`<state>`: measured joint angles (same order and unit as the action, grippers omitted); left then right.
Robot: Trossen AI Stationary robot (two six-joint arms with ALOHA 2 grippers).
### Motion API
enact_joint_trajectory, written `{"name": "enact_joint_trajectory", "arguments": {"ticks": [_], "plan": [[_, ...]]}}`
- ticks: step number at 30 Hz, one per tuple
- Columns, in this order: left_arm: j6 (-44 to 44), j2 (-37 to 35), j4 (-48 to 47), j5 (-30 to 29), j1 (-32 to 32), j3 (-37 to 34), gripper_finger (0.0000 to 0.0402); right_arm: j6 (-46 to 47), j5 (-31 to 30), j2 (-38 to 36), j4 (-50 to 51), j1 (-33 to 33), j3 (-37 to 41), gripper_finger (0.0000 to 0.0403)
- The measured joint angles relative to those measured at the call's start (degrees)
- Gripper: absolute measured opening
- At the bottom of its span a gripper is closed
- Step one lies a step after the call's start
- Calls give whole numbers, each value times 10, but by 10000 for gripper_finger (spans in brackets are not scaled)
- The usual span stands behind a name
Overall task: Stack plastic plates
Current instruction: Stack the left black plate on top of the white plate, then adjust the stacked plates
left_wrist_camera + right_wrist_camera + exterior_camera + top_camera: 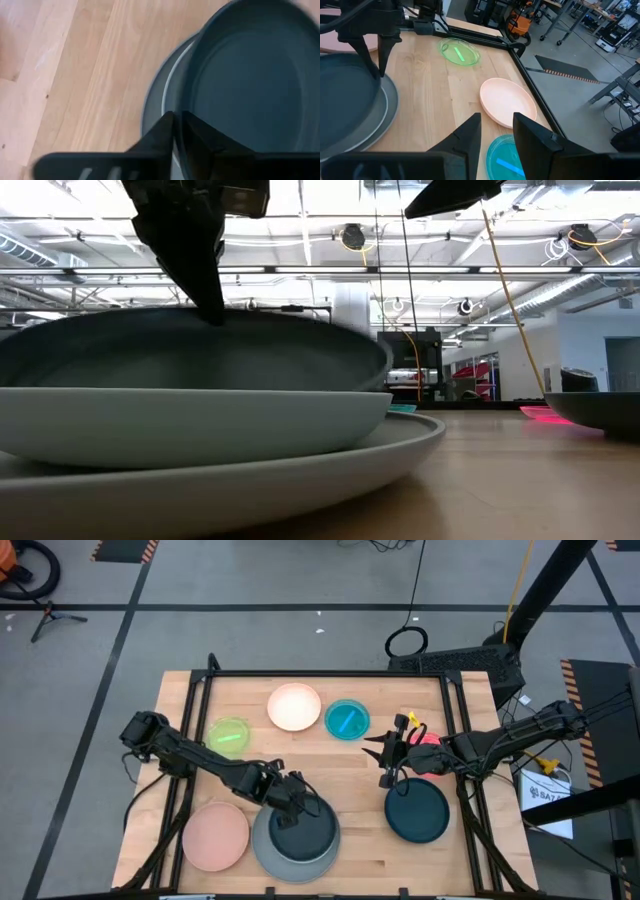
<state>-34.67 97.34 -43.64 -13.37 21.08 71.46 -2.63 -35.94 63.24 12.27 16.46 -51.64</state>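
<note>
Down at the near edge of the table (330, 755), my left claw (287, 802) sits on the far-left rim of the black plate (305, 832), fingers narrowed to a thin slit with that rim pinched between them, as the left wrist view shows. That black plate is held tilted over the light blue plate (200, 430), which sits on the large grey plate (270, 858) — a two-high stack. Just left of it lies the salmon pink plate (216, 836), flat and untouched.

My right claw (385, 753) hovers partly open over bare wood near the right edge, holding nothing. The dark teal plate (417, 811) lies just on the near side of it, and the pink-red dish (428, 738) close behind, half hidden by the arm. Across the far side sit the lime green dish (229, 734), the cream plate (294, 706) and the cyan dish (347, 719).

The relation that counts, I judge: the teal plate is nearest the right claw, with the stack to its left, so that plate looks like the right arm's job
</note>
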Motion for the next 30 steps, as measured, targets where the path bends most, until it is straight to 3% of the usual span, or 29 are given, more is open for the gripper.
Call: {"name": "enact_joint_trajectory", "arguments": {"ticks": [7,11,15,22,30], "plan": [[-1,0,4,-1,-5,0,152,0,0,0,0,0,0,109],[20,0,4,-16,-5,0,188,0,0,0,0,0,0,109],[40,0,5,-54,1,0,195,9,0,0,0,0,0,109],[96,-8,-14,-171,40,0,195,49,0,0,-4,0,0,109],[122,-20,-84,-275,87,0,195,183,2,9,-13,0,0,109]]}}
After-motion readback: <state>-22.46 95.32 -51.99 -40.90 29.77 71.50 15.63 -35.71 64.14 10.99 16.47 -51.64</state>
